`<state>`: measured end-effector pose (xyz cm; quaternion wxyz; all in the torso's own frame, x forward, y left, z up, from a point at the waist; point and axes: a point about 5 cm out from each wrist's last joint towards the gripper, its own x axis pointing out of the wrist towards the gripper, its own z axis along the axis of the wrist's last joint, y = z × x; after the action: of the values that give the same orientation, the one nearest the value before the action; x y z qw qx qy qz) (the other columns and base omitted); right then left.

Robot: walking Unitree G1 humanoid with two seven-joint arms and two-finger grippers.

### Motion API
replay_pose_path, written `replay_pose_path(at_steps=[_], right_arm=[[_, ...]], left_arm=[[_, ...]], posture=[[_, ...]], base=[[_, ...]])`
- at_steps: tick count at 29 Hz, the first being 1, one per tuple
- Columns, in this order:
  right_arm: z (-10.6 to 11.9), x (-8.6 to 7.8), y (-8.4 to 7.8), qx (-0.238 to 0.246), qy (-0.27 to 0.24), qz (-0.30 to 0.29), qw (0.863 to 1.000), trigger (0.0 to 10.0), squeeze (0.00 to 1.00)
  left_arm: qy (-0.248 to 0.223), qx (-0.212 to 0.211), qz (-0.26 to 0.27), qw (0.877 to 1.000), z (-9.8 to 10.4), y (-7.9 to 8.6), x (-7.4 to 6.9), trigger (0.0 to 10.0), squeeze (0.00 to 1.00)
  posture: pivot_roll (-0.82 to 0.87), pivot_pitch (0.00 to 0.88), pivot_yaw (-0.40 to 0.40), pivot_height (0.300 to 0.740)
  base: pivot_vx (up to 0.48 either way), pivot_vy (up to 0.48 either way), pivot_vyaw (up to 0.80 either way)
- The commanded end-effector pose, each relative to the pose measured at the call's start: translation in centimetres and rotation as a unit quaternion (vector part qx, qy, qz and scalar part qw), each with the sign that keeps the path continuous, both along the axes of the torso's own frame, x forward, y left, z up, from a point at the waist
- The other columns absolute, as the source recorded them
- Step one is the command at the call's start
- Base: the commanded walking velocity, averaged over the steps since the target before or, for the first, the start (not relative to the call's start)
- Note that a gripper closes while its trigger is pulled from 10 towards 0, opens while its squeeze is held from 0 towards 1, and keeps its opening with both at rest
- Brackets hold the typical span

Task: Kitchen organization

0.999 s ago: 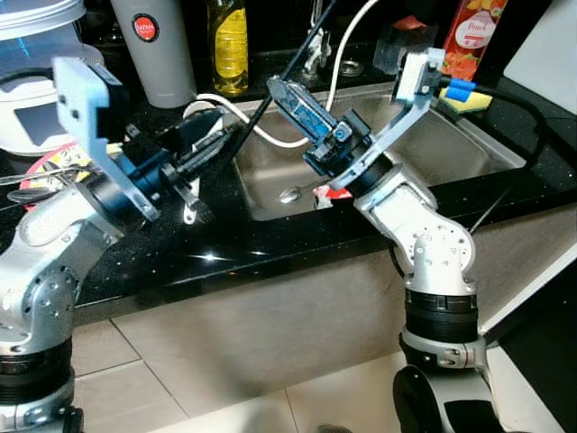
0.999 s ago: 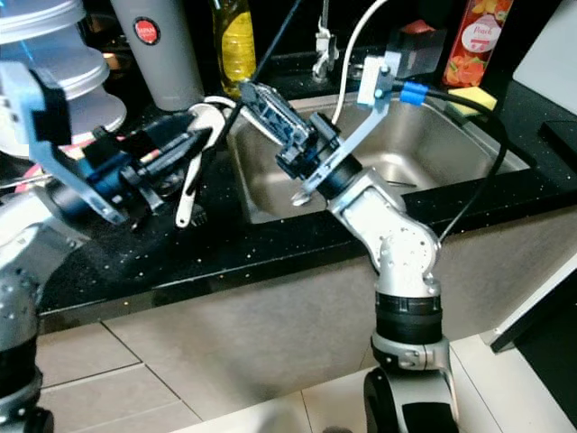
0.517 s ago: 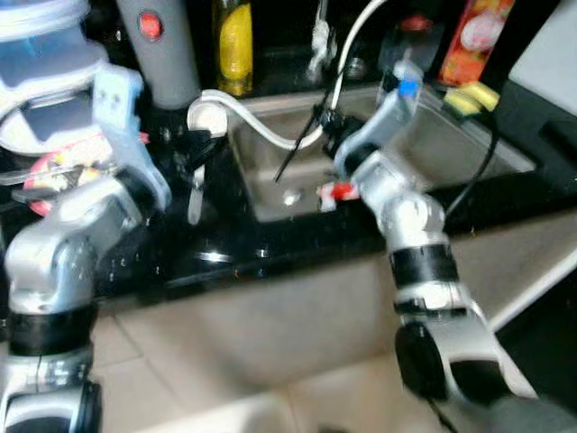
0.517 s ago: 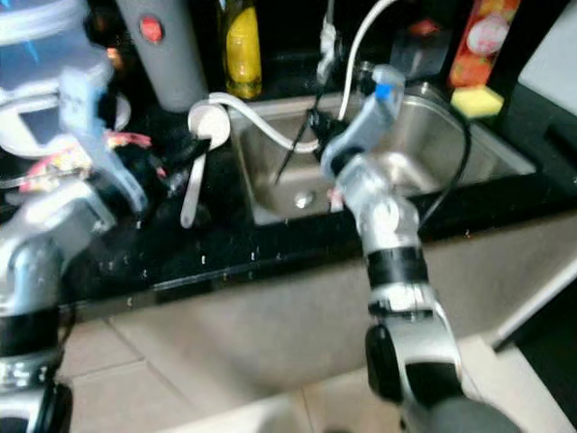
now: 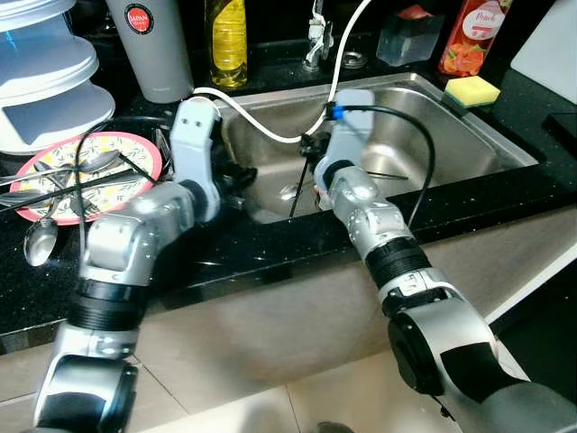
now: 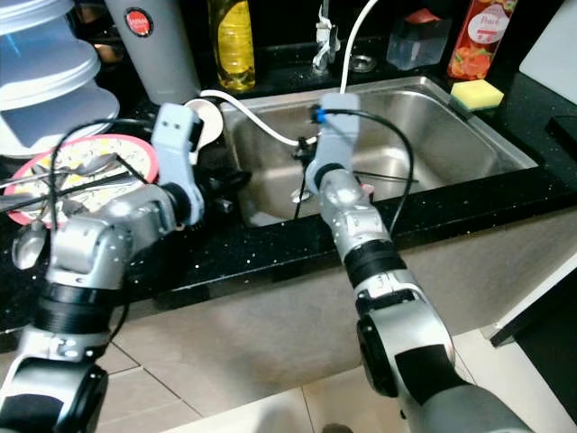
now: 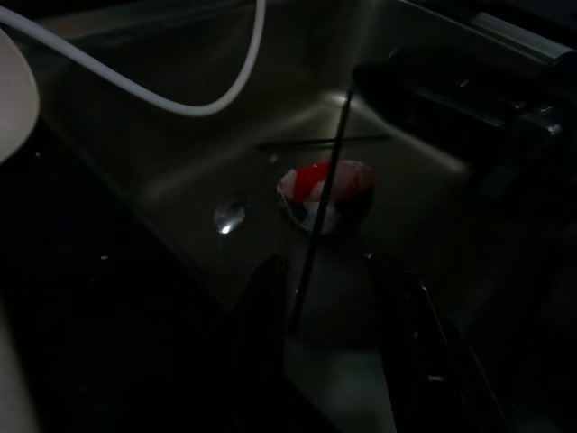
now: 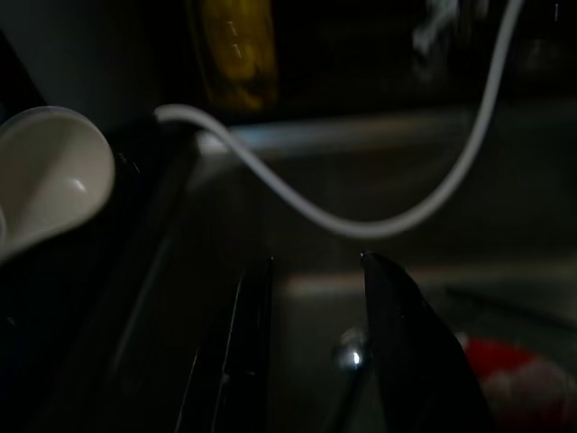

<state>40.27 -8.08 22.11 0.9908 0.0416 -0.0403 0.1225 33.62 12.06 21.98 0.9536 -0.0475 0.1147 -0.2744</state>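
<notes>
Both arms are stretched over the front rim of the stainless steel sink (image 5: 469,149), set into the black speckled surface (image 5: 234,257), presumably so that what lies in the basin can be reached.

The left tool (image 7: 329,289) is held low above the basin, its two black fingers (image 7: 261,307) parted with nothing between them. Beyond them, on the sink floor near the drain (image 7: 227,216), a small red and white cup-like object (image 7: 325,194) is seen lying on its side; its exact nature cannot be told in the dim wrist picture. A thin dark stick (image 7: 315,221) stands across it, and another lies flat behind.

The right tool (image 8: 311,352) is likewise seen spread and empty, pointed along the basin towards the back wall, where a white hose (image 5: 261,122) loops across the sink. A white ladle-like scoop (image 8: 50,176) rests at the sink's left corner.

On the surface to the left, a pink patterned plate (image 5: 135,149) has been loaded with metal spoons (image 5: 41,244) and chopsticks, which suggests utensils are being gathered there. A yellow sponge (image 5: 472,89) sits at the sink's far right corner, and a yellow oil bottle (image 5: 226,41) and grey tumbler (image 5: 149,45) stand behind.

The red and white object is judged the likely next item to be picked up, the left tool being nearest and already aligned with it.
</notes>
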Motion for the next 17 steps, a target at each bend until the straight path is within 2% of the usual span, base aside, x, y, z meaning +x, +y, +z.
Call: replay_pose_path(at_steps=[1, 2, 4, 7, 9, 10, 11, 13, 14, 17], right_arm=[[2.4, 0.1, 0.1, 0.014, -0.056, 0.005, 0.998, 10.0, 0.0], [2.4, 0.1, 0.1, 0.014, -0.056, 0.005, 0.998, 10.0, 0.0], [5.2, -0.3, -0.1, 0.05, -0.12, 0.018, 0.991, 10.0, 0.0], [6.1, -0.5, -0.1, 0.06, -0.139, 0.024, 0.988, 10.0, 0.0], [7.1, -0.8, 0.0, 0.068, -0.161, 0.032, 0.984, 10.0, 0.0], [7.1, -0.8, 0.0, 0.068, -0.161, 0.032, 0.984, 10.0, 0.0], [7.2, -0.9, 0.1, 0.065, -0.168, 0.035, 0.983, 10.0, 0.0], [7.2, -0.9, 0.1, 0.064, -0.169, 0.036, 0.983, 10.0, 0.0], [7.1, -0.9, 0.2, 0.063, -0.169, 0.036, 0.983, 10.0, 0.0], [7.2, -0.9, 0.5, 0.063, -0.172, 0.041, 0.982, 10.0, 0.0]], left_arm=[[-0.011, 0.0, 0.019, 1.0, 0.4, 0.3, 0.0, 10.0, 0.0], [-0.011, 0.0, 0.019, 1.0, 0.4, 0.3, 0.0, 10.0, 0.0], [-0.028, 0.016, 0.074, 0.997, 1.1, 1.6, 0.5, 10.0, 0.0], [-0.034, 0.027, 0.097, 0.994, 1.3, 2.2, 0.8, 10.0, 0.0], [-0.031, 0.067, 0.154, 0.985, 1.3, 3.4, 1.5, 10.0, 0.0], [-0.031, 0.067, 0.154, 0.985, 1.3, 3.4, 1.5, 10.0, 0.0], [-0.029, 0.086, 0.176, 0.98, 1.1, 3.5, 2.1, 10.0, 0.16], [-0.029, 0.088, 0.177, 0.98, 1.0, 3.4, 2.2, 10.0, 0.16], [-0.024, 0.086, 0.176, 0.98, 0.8, 3.1, 2.4, 10.0, 1.0], [-0.002, 0.084, 0.182, 0.98, 0.1, 2.8, 3.0, 10.0, 1.0]], posture=[[-0.02, 0.0, 0.002, 0.74], [-0.02, 0.0, 0.002, 0.74], [-0.02, 0.0, 0.005, 0.74], [-0.02, 0.0, 0.005, 0.74], [-0.03, 0.0, 0.009, 0.74], [-0.03, 0.0, 0.009, 0.74], [-0.03, 0.0, 0.014, 0.74], [-0.03, 0.0, 0.014, 0.74], [-0.03, 0.0, 0.015, 0.74], [-0.04, 0.0, 0.014, 0.74]], base=[[0.0, 0.0, 0.0], [0.0, 0.0, 0.0], [0.0, 0.0, 0.0], [0.0, 0.0, 0.0], [0.0, 0.0, 0.0], [0.0, 0.0, 0.0], [0.0, 0.0, 0.0], [0.0, 0.0, 0.0], [0.0, 0.0, 0.0], [0.0, 0.0, 0.0]])
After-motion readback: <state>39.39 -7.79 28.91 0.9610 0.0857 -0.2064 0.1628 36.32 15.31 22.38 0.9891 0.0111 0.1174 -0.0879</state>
